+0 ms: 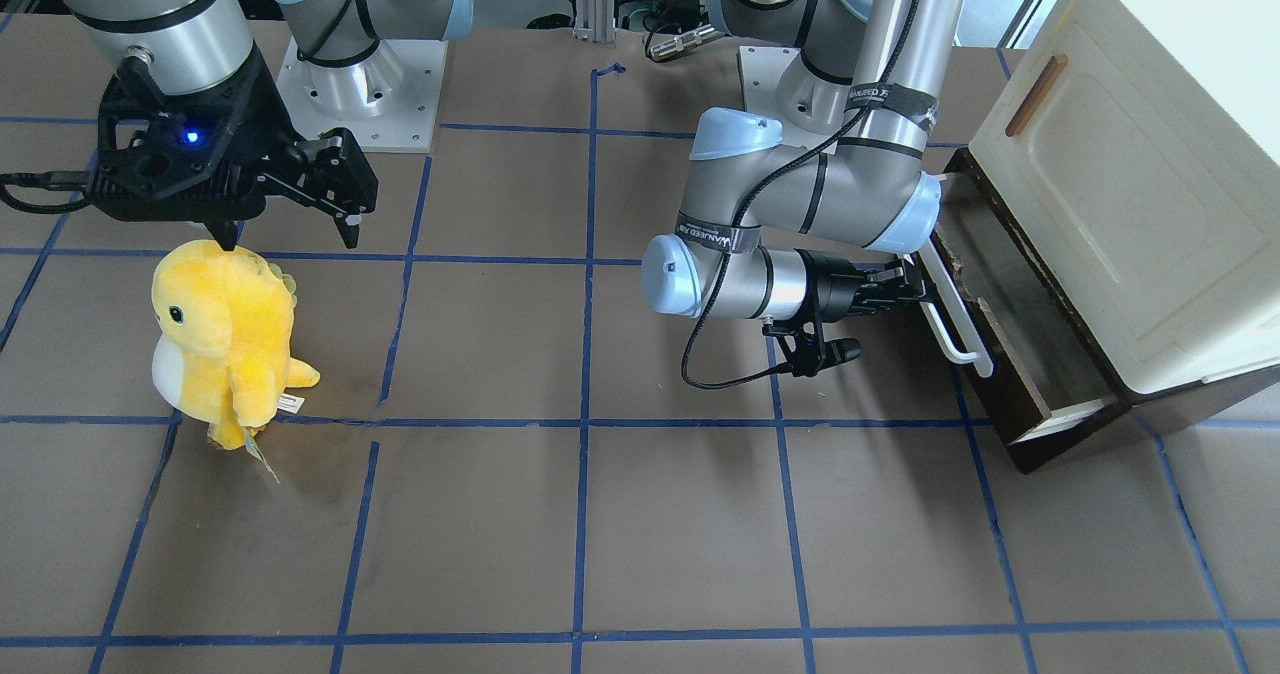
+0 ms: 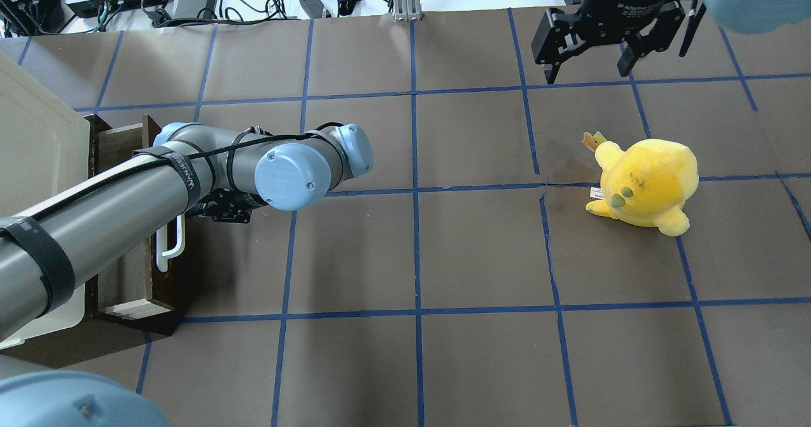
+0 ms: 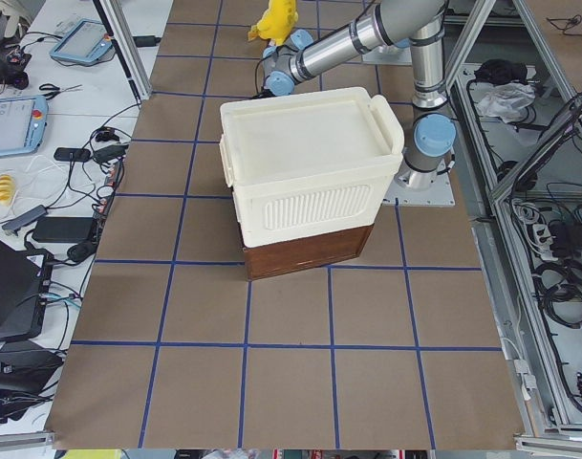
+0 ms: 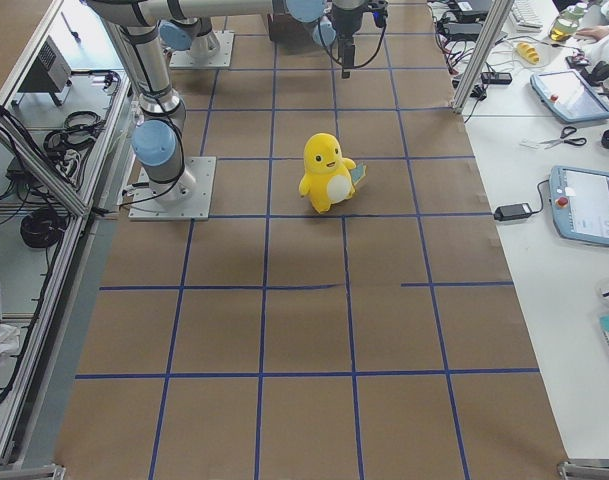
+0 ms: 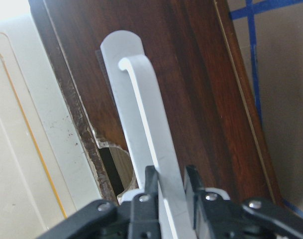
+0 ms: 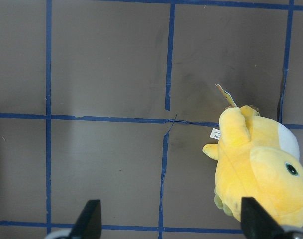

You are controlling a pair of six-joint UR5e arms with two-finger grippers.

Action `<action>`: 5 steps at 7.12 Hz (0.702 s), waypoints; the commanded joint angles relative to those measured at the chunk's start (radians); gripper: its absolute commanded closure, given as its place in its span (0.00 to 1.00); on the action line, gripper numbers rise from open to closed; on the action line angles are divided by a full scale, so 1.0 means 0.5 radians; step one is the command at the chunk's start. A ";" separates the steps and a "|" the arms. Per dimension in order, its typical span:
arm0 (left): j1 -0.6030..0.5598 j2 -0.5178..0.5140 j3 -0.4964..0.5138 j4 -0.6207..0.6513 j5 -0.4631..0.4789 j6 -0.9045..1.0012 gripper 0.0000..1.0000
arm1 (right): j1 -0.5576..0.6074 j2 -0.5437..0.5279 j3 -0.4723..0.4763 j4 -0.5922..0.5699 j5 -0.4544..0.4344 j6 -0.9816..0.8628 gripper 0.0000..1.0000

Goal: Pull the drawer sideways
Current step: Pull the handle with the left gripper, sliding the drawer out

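Though the arm-strap lettering blurs, the left gripper clamps the white handle of the drawer, part-open under the cream cabinet; the right gripper, marked "2F Adaptive", hangs spread.

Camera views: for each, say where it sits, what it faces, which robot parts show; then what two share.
Front-facing: across the table, facing the robot; both arms.
Overhead: behind the robot, looking down; both arms.
Exterior left: table end, behind the cabinet; left arm.
Exterior right: opposite end, towards the plush toy; right arm.
Left wrist: faces the drawer handle; left gripper shut on it.
Right wrist: looks down; right gripper open.
Shared: front-facing and overhead both show drawer and plush toy.
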 commanded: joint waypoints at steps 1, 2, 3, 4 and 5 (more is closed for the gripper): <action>-0.017 0.000 0.048 0.000 -0.084 0.010 0.86 | 0.000 0.000 0.000 0.000 0.000 -0.003 0.00; -0.017 -0.003 0.079 -0.003 -0.109 0.019 0.86 | 0.000 0.000 0.000 0.000 0.000 0.000 0.00; -0.017 -0.003 0.079 -0.003 -0.112 0.022 0.86 | 0.000 0.000 0.000 0.000 0.000 0.000 0.00; -0.017 -0.003 0.082 -0.003 -0.112 0.026 0.86 | 0.000 0.000 0.000 0.000 0.000 0.000 0.00; -0.017 -0.003 0.092 -0.003 -0.112 0.032 0.86 | 0.000 0.000 0.000 0.000 0.000 0.000 0.00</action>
